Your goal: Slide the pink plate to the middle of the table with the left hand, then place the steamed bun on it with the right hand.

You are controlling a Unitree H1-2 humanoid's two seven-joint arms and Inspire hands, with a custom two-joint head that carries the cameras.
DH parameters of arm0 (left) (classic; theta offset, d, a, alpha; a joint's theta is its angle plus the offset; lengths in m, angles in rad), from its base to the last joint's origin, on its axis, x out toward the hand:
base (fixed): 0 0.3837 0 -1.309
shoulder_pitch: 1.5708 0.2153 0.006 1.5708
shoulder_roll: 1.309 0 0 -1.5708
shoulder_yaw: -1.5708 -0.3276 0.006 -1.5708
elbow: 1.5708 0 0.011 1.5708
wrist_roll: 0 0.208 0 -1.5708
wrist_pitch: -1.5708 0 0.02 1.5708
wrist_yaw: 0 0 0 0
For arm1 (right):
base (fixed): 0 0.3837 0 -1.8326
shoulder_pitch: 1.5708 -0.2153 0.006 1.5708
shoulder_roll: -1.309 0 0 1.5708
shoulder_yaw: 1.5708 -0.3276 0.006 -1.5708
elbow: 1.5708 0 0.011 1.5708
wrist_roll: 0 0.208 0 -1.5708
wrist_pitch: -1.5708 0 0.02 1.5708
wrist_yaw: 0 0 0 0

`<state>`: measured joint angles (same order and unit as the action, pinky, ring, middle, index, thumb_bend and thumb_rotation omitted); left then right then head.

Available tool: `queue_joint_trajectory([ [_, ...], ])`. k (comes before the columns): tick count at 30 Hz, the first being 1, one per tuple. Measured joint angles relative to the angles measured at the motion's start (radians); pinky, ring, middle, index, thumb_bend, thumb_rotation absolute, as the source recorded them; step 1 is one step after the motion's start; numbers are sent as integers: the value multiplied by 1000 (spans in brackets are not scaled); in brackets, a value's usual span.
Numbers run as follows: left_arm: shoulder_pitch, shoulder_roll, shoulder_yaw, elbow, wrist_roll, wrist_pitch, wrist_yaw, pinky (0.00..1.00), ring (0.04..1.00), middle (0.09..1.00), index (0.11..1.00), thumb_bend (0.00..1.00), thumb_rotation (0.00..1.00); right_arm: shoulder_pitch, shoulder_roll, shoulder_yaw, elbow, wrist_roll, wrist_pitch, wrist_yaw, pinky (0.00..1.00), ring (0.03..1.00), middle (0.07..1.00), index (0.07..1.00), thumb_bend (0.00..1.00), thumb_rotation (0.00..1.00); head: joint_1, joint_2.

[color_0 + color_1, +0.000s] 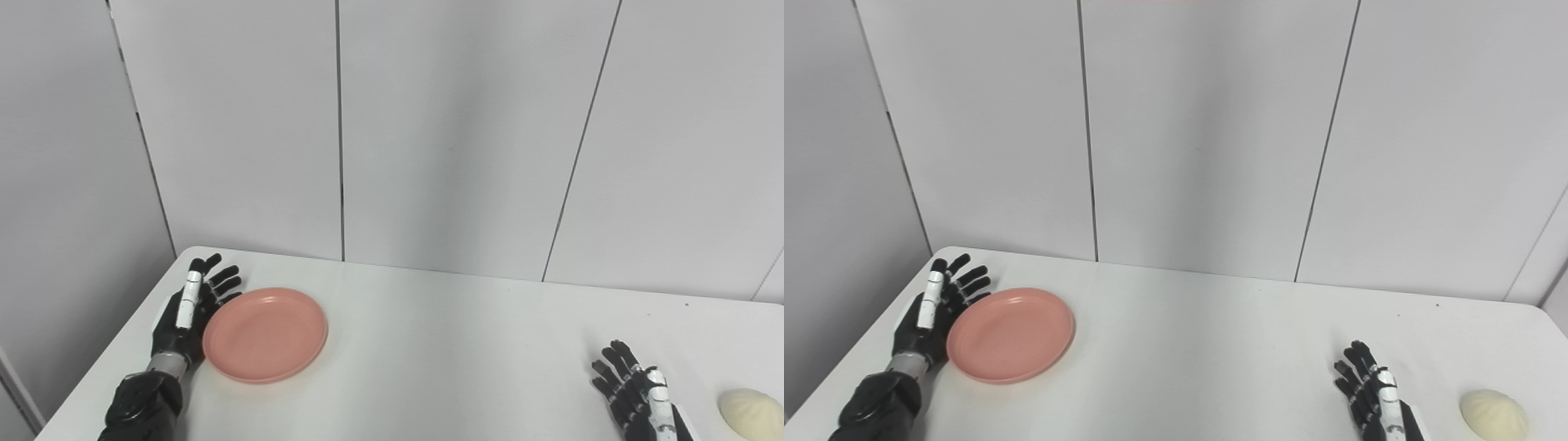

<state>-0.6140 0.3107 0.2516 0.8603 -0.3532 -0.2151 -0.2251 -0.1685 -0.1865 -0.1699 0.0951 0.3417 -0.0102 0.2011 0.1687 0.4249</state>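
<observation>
White tabletop (429, 343) carries a round pink plastic plate (265, 334); the left hand (187, 312) rests spread-fingered against its left rim, while the empty, open right hand (1372, 392) lies far right of it, beside a pale steamed bun (1493, 414).

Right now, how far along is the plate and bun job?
Nothing is finished. The plate still sits near the table's left end, with the open left hand against its left rim, set to push. The bun lies far right, untouched, beside the open right hand.

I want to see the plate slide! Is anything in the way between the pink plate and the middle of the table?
No. The white table looks bare between the pink plate and its middle. The left hand sits at the plate's left edge.
</observation>
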Motion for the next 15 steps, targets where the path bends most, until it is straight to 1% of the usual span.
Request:
queue_joint_trajectory([
  [2, -1, -16, 2, -10, -5, 6, 0, 789, 831, 802, 934, 916, 801, -1, 0, 0, 2, -1, 0, 0, 940, 912, 945, 925, 778, 948, 0, 0],
  [6, -7, -45, -1, -19, -8, 10, 5, 776, 826, 810, 948, 884, 812, -1, 1, 2, 2, -2, 0, 0, 945, 916, 946, 927, 777, 949, -3, 3],
  [8, -9, -54, -7, -26, 5, 10, 23, 756, 816, 801, 965, 867, 814, -2, 1, 3, 2, -3, 0, 0, 939, 915, 946, 926, 783, 950, -6, 3],
  [11, -18, -69, -14, -25, 30, 10, 47, 766, 819, 807, 995, 868, 809, -1, 1, 3, 2, -7, 0, -1, 944, 912, 939, 921, 786, 949, -12, 0],
  [15, -33, -107, -23, -23, 54, 7, 87, 761, 815, 815, 1000, 877, 815, -1, 1, 3, 1, -17, 0, -2, 946, 914, 939, 922, 804, 945, -18, 2],
])
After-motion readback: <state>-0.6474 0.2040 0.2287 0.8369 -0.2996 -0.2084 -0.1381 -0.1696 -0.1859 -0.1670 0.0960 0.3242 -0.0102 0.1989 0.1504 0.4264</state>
